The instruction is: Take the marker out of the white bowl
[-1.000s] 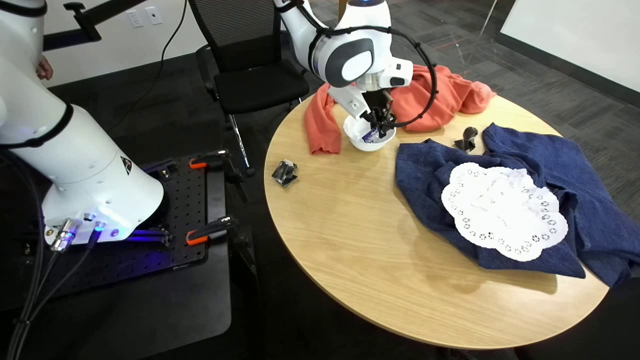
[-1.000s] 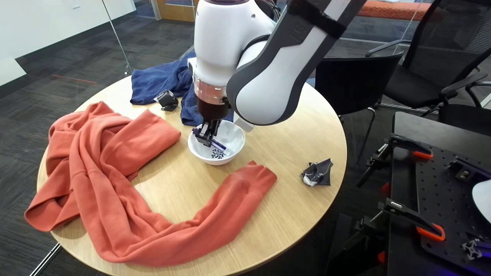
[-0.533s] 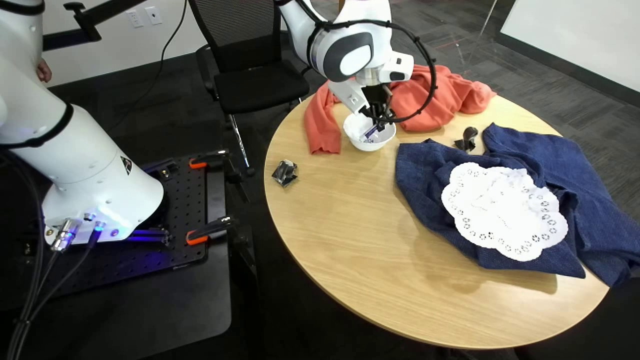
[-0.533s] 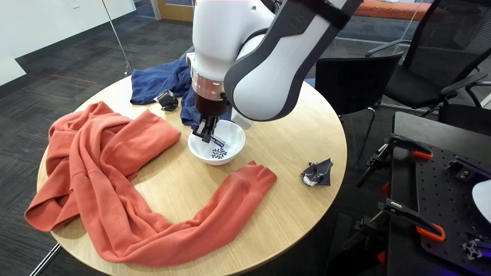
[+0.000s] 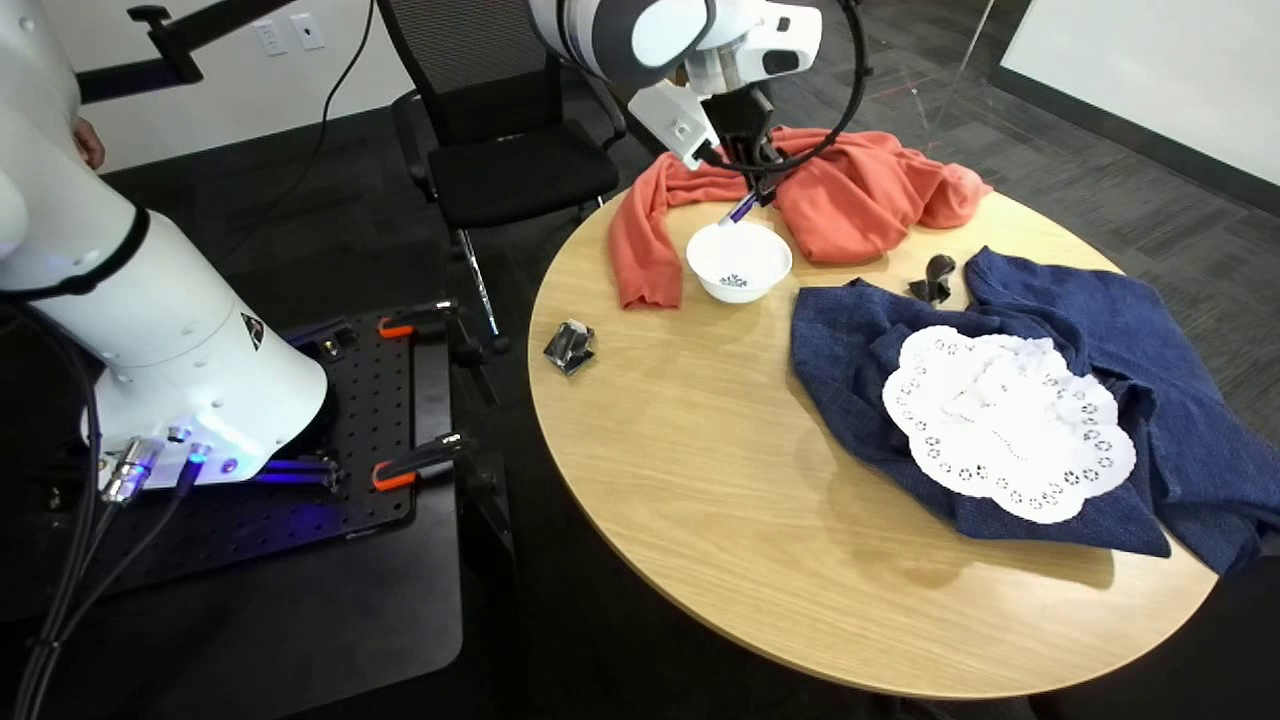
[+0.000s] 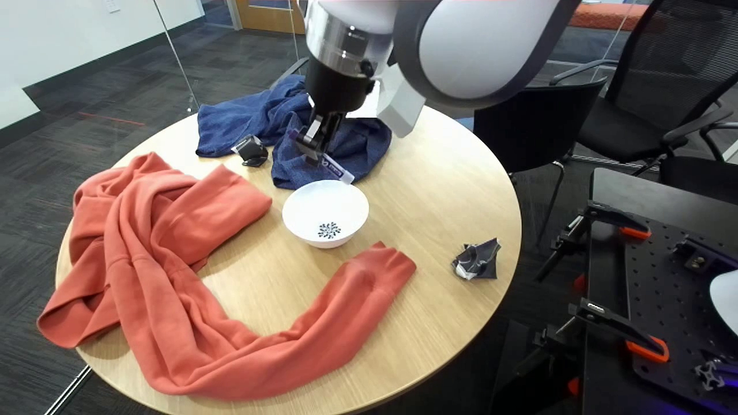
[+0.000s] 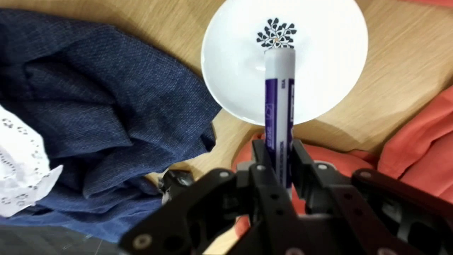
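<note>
The marker, with a purple and whitish body and a pale end, shows in both exterior views. It also shows large in the wrist view. My gripper is shut on it, one finger on each side, and holds it tilted in the air. The gripper also shows in both exterior views. The white bowl stands upright on the table below the marker. In an exterior view its inside shows only a dark printed flower. In the wrist view the marker covers part of the bowl.
A coral-red garment lies beside the bowl. Dark blue cloth lies on another side, bearing a white lace doily. A black crumpled wrapper lies near the table edge. A small black object lies by the blue cloth.
My gripper has risen with the marker in it. The marker was low inside the bowl and is now above it. The bowl has stayed in place.
</note>
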`<state>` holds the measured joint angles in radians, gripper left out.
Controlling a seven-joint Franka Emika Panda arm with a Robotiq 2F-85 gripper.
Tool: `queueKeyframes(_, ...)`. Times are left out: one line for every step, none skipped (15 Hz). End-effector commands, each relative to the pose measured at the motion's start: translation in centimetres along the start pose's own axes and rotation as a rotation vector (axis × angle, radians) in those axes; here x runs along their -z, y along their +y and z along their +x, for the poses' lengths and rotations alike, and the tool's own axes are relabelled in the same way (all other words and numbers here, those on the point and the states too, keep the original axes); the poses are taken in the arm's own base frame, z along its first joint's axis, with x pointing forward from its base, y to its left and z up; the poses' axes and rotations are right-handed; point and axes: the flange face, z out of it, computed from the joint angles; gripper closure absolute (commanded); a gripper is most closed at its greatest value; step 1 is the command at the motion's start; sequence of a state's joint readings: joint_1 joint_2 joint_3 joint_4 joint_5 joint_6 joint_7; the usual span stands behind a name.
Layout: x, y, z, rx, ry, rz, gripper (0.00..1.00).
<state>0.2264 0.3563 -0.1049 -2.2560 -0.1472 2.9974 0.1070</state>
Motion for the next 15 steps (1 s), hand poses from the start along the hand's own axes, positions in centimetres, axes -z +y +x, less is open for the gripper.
queueKeyframes(4.8,2.4,-2.0,-0.074,0.063,-0.031,0.95)
queueKeyframes(5.4,3.4,-2.4,-0.094,0.064,-0.047,0.95)
queueKeyframes(5.8,4.4,-2.9,-0.111,0.061,-0.060,0.95)
queueKeyframes(5.9,5.5,-3.4,-0.125,0.057,-0.076,0.95)
queueKeyframes(5.9,6.5,-4.0,-0.132,0.050,-0.093,0.95)
queueKeyframes(5.7,7.6,-4.6,-0.136,0.039,-0.113,0.95)
queueKeyframes(5.5,8.3,-5.2,-0.126,0.029,-0.127,0.95)
queueKeyframes(5.1,9.1,-5.7,-0.104,0.014,-0.147,0.95)
queueKeyframes(4.6,9.6,-6.4,-0.073,-0.004,-0.155,0.95)
queueKeyframes(4.2,9.9,-7.0,-0.049,-0.022,-0.160,0.95)
queueKeyframes(3.7,10.1,-7.7,-0.015,-0.044,-0.164,0.95)
queueKeyframes(3.3,10.1,-8.4,0.020,-0.066,-0.163,0.95)
queueKeyframes(2.8,9.6,-9.3,0.068,-0.095,-0.146,0.95)
queueKeyframes(2.3,9.2,-10.1,0.121,-0.121,-0.132,0.95)
queueKeyframes(1.9,9.1,-10.7,0.172,-0.146,-0.124,0.95)
